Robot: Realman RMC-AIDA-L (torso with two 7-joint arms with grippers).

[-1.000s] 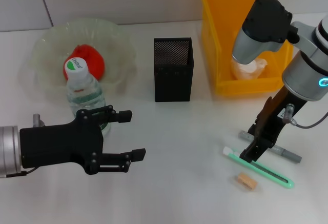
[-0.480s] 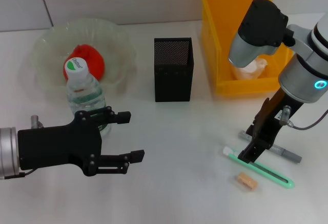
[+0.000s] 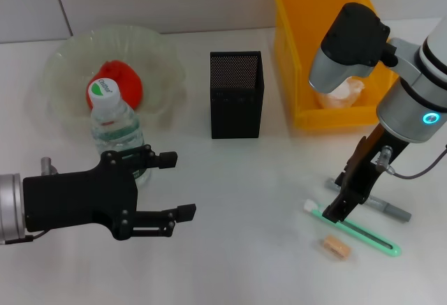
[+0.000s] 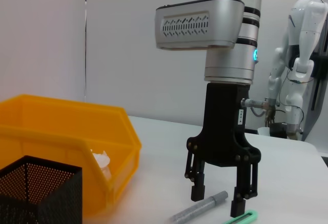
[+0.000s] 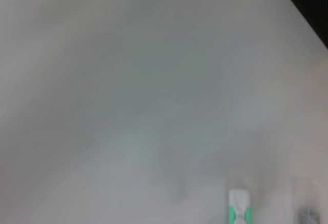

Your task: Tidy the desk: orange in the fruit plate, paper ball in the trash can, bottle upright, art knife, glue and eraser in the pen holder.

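Observation:
The orange [image 3: 120,80] lies in the clear fruit plate [image 3: 70,45]. In front of the plate the bottle [image 3: 115,127] stands upright. My left gripper [image 3: 180,184] hovers open just right of the bottle, holding nothing. The paper ball [image 3: 343,93] rests in the yellow trash can [image 3: 293,54]. My right gripper [image 3: 340,197] is open and low over the table. Its fingers are over the green art knife beside the grey glue stick [image 4: 202,209]. The tan eraser [image 3: 336,247] lies just in front. The black mesh pen holder [image 3: 236,94] stands mid-table.
White table [image 3: 251,179] with a tiled wall behind it. The art knife's white tip [image 5: 239,207] and the glue's end [image 5: 307,215] show in the right wrist view. A white humanoid robot [image 4: 300,55] stands far off beyond the table.
My right arm has edged slightly left, with its gripper a touch lower over the art knife and glue. The left gripper has drawn back a little.

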